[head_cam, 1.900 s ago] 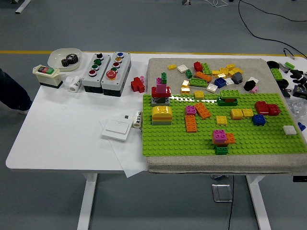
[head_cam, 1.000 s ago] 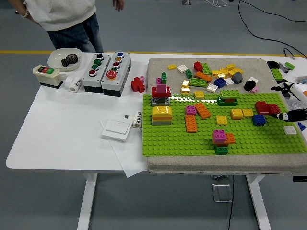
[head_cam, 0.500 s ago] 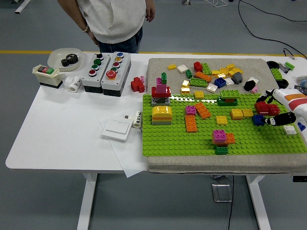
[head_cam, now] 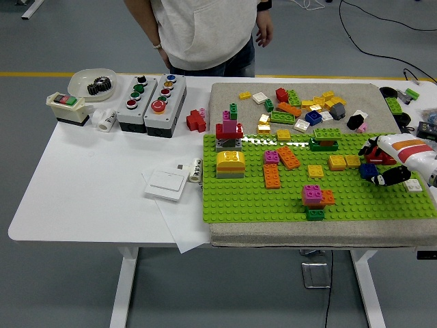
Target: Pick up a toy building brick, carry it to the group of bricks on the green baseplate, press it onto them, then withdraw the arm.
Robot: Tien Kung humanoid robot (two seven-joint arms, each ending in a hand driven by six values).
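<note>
On the baseplate (head_cam: pixel 246 198), my right hand (head_cam: pixel 388 164) reaches, fingers spread and empty; next I close on the blue brick (head_cam: pixel 369 171).

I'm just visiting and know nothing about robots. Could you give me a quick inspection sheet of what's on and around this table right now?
Surface: white table, with a grey mat on its right part.
Job's things: green baseplate on the mat, bearing small brick stacks; loose bricks heaped behind it; a blue brick beside the hand.
Clutter: two button boxes, a switch box, a dish with a gear, a white wall switch on paper.
Hands: right hand over the baseplate's right end, at the blue and red bricks; whether it grips cannot be told. Left hand: nothing seen.
Cables: black cables on the floor behind.
Surroundings: a person stands at the far side, hands off the table.
</note>
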